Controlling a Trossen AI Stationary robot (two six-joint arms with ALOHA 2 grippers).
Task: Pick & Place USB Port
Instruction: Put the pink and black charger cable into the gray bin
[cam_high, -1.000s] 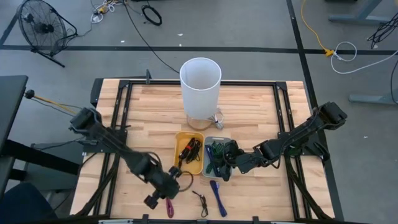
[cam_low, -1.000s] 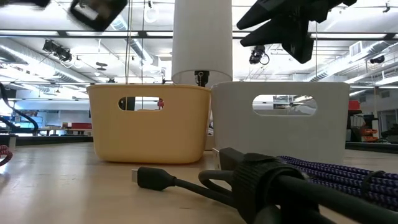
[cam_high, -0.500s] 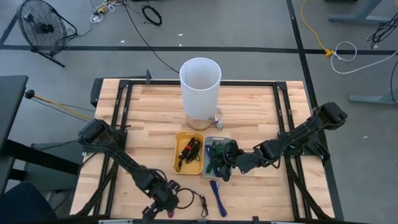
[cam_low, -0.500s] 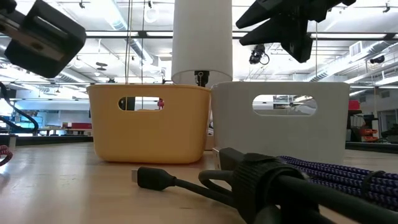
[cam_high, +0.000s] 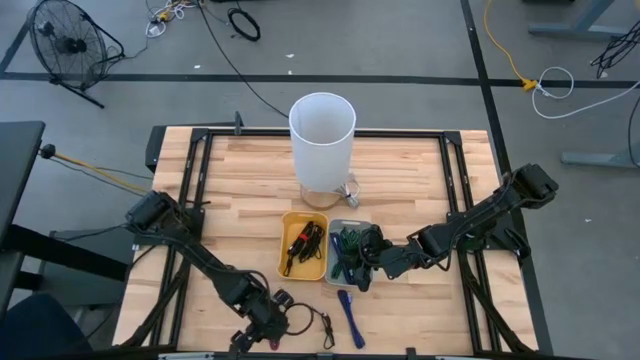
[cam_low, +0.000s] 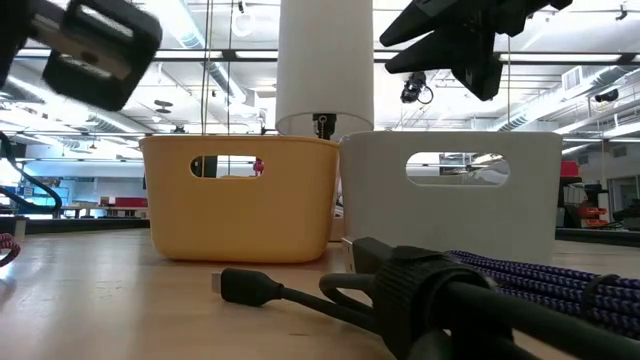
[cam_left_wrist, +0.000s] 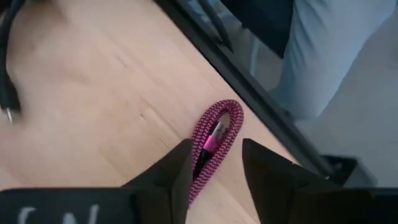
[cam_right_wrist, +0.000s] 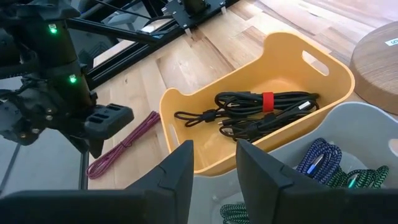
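A pink braided cable (cam_left_wrist: 214, 134), folded into a narrow loop, lies flat on the wooden table near its front edge. My left gripper (cam_left_wrist: 216, 145) (cam_high: 268, 322) is open and slants down over it, one finger on each side of the loop. The right wrist view also shows this cable (cam_right_wrist: 124, 146) and the left gripper (cam_right_wrist: 102, 121). My right gripper (cam_right_wrist: 214, 152) (cam_high: 352, 268) hangs open over the near end of the white bin (cam_high: 345, 226), with nothing between its fingers.
The yellow bin (cam_right_wrist: 166, 106) holds black cables, and the white bin (cam_right_wrist: 367, 118) holds blue and green ones. A blue cable (cam_high: 350, 312) and a black cable (cam_high: 322, 325) lie loose near the front edge. A tall white cylinder (cam_high: 322, 140) stands behind the bins. A person's leg (cam_left_wrist: 329, 56) is beyond the table edge.
My left gripper has dropped and moved toward the table's near edge, down over the pink cable. It then stopped, and its fingers now stand wider apart in the high view. The cable lies where it was.
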